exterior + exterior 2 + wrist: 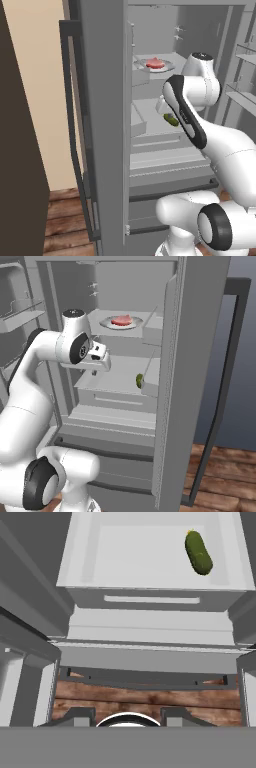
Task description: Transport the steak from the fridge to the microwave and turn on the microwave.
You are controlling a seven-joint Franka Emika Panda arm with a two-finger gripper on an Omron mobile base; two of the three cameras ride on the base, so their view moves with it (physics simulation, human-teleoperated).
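Steak [121, 320] up on its plate [107, 324] on the top fridge [200, 356] shelf, at about one o'clock from the gripper [95, 370], which holds nothing, jaw gap unclear.

Fridge [200, 356] open. Upper shelf [152, 323] inside carries a plate [107, 324], with the steak [121, 320] lying on it. On the shelf below [120, 373], a green pickle [139, 379] sits near its right front corner, probably lying flat. Wood floor [225, 476] below the fridge.
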